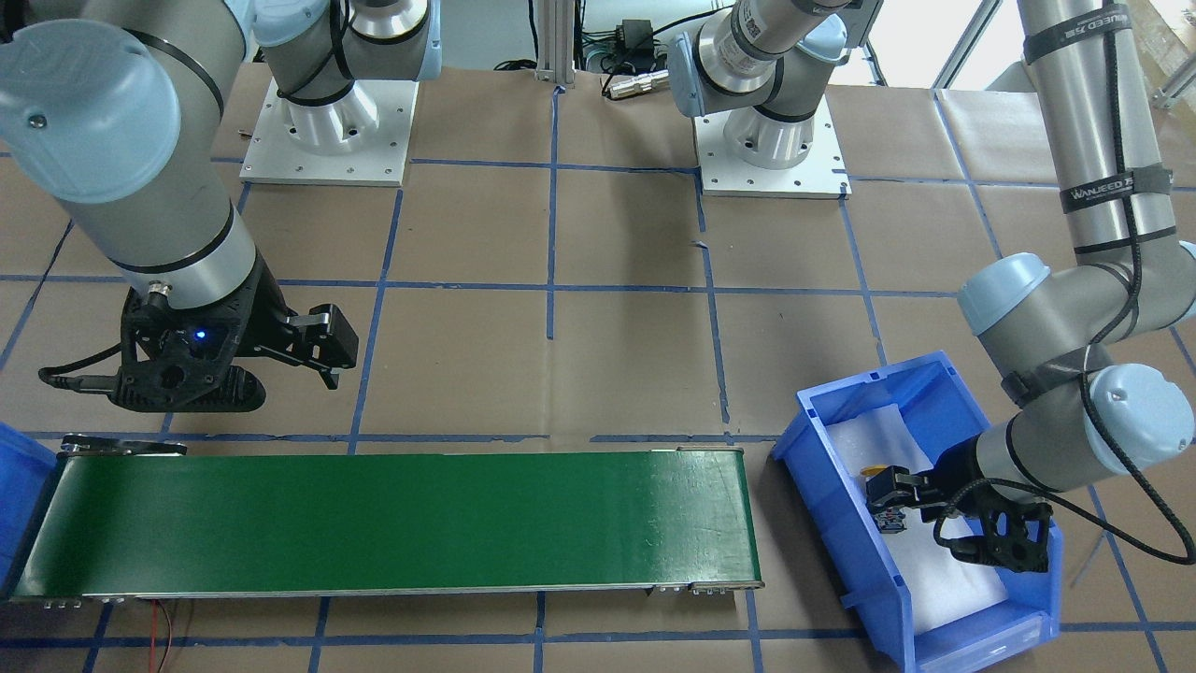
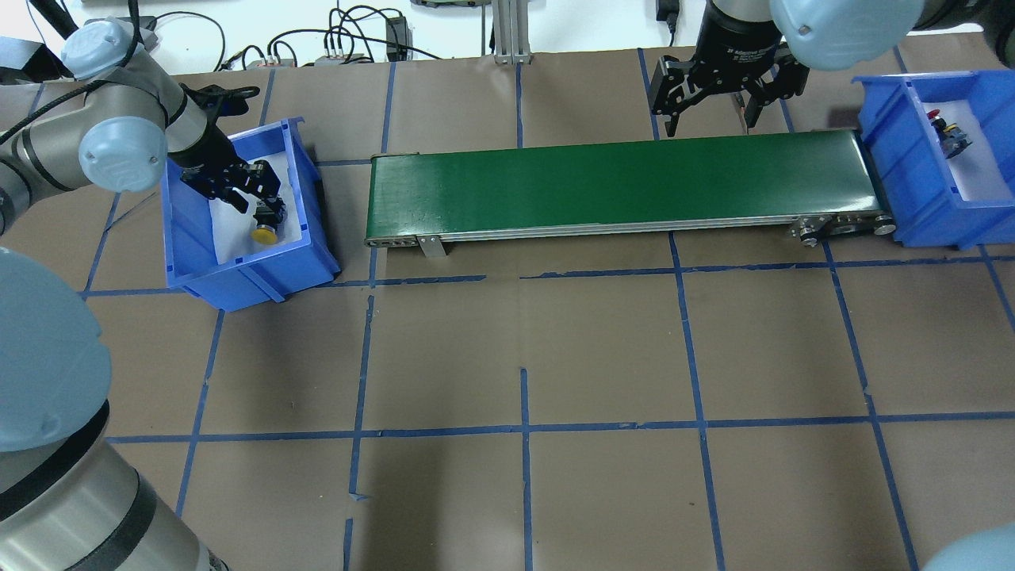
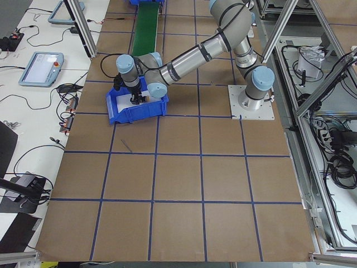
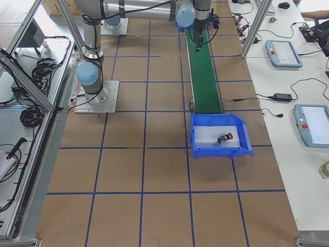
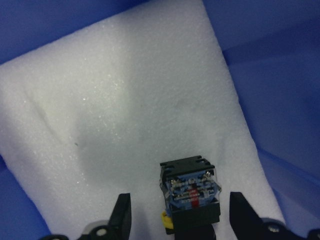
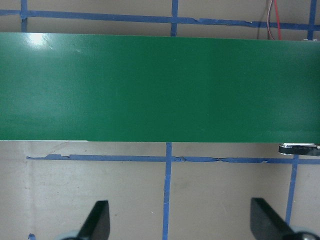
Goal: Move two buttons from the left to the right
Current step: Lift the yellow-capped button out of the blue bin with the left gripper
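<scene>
left claw (image 5: pixel 179 200) hangs in the blue bin (image 2: pixel 238 279), spread astride the yellow button (image 5: pixel 190 187); right claw (image 6: pixel 180 205) hovers spread beside the belt (image 2: pixel 618 174).

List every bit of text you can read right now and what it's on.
"WANJEED": on a black strap around the left arm.
"WANJEED", followed by characters too blurred to read: on a second strap higher on that arm.
White print on the body of the right gripper: too small to read.
Terminal markings on the yellow button: too blurred to read.
</scene>
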Controlling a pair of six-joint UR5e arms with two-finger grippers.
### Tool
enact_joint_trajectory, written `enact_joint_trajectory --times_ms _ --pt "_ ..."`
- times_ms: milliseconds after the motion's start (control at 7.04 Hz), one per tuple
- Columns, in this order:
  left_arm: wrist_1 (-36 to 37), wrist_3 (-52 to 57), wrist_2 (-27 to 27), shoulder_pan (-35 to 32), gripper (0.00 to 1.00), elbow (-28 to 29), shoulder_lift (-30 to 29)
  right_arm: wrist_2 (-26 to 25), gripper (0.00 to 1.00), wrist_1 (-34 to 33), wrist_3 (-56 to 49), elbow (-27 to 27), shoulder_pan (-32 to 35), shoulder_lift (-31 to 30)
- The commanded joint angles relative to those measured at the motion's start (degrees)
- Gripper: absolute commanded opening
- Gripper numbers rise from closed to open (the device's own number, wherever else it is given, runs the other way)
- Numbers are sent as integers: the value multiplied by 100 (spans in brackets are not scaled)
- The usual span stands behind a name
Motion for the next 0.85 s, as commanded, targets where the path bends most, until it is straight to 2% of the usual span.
enact_joint_trajectory --times_ms 0,284,710 --pt "0 0 14 -32 39 -1 -7 -4 100 0 0 0 -8 -4" --pt "0 -9 14 -94 24 8 -7 -13 100 0 0 0 -8 -4" --pt "-44 -9 85 -76 22 393 133 -13 100 0 -9 9 -16 5"
